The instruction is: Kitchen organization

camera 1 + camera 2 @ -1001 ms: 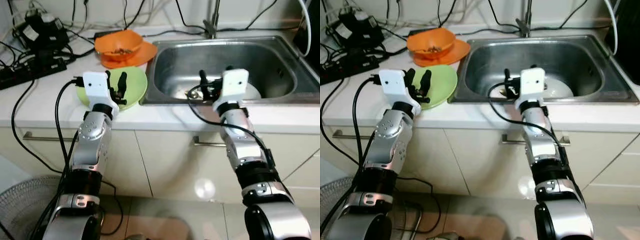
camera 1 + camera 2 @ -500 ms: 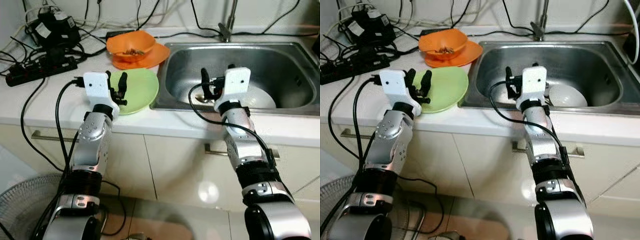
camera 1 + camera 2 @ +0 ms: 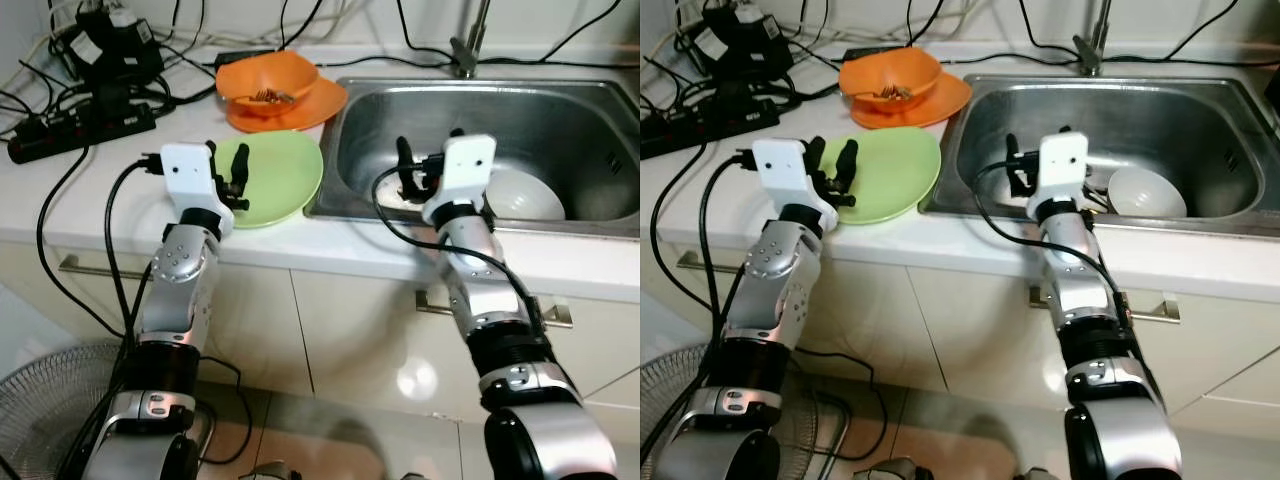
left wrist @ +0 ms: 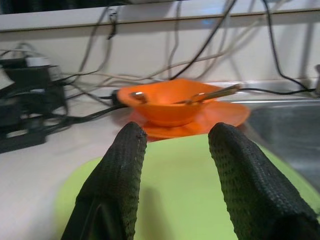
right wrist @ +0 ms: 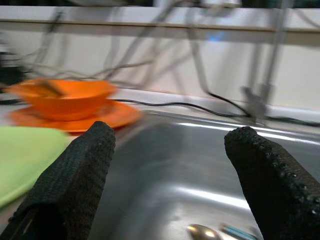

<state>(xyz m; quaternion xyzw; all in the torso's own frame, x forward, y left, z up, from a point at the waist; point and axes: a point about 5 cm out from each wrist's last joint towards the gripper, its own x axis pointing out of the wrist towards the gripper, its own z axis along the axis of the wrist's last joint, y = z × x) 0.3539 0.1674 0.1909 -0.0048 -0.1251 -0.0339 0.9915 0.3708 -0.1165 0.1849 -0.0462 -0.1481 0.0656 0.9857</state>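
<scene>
- Hovering, the left gripper (image 3: 231, 172) has fingers apart, empty, over the green plate (image 3: 275, 178).
- The right gripper (image 3: 428, 170) has wide, empty fingers above the sink (image 3: 590, 105); it should descend squarely toward the spoon.

Nothing readable here, honestly. No labels, brands, numbers or signs that I can make out on any surface, and any print there might be is too small or blurry to tell.
</scene>
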